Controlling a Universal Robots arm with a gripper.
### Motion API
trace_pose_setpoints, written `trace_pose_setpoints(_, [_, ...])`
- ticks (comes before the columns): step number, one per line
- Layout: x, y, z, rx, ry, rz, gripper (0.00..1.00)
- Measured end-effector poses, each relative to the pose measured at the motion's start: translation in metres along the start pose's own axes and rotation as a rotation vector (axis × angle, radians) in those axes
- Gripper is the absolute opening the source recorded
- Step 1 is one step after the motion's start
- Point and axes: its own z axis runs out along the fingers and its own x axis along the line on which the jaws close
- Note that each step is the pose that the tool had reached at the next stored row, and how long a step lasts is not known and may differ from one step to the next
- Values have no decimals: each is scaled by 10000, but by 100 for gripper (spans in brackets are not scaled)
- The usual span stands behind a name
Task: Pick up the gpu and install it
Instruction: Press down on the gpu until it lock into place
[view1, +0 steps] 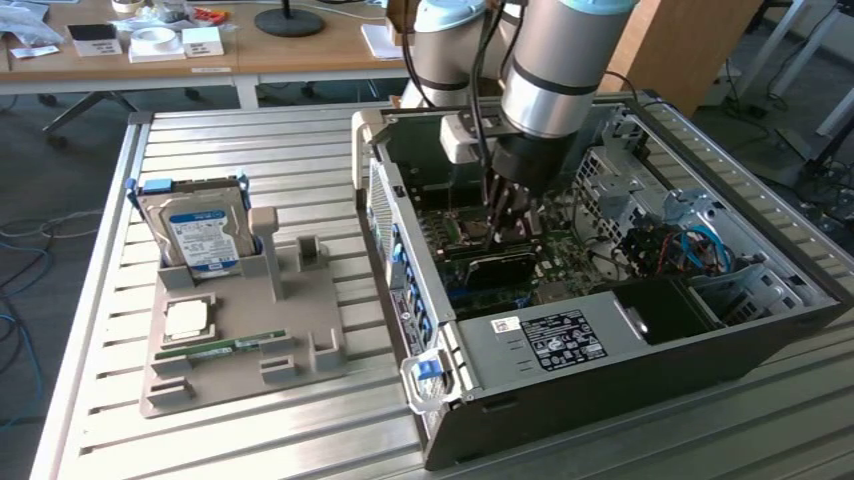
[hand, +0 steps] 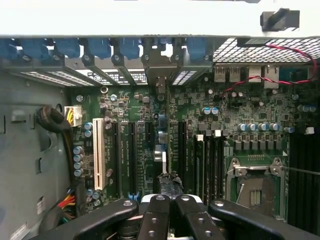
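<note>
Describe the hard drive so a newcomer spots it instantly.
To the exterior view's left of the open computer case, a grey holder lies on the slatted metal table. The hard drive stands upright at the holder's far end: boxy, silver, with a blue-white label, unlike the flat square chip and narrow green memory stick lying nearer the camera.

Labels on the hard drive (view1: 203, 232) and computer case (view1: 561, 338) are illegible.

Desk: ribbed silver metal desk (view1: 80, 330), filling the centre.
Furniture: long wooden table (view1: 267, 55) at 11 o'clock, cluttered.
Floor: grey floor (view1: 60, 170) at 9 o'clock, with loose cables.
</note>
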Motion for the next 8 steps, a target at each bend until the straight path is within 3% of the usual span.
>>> trace_pose_setpoints(8, [-10,0,83,1,2,1,11])
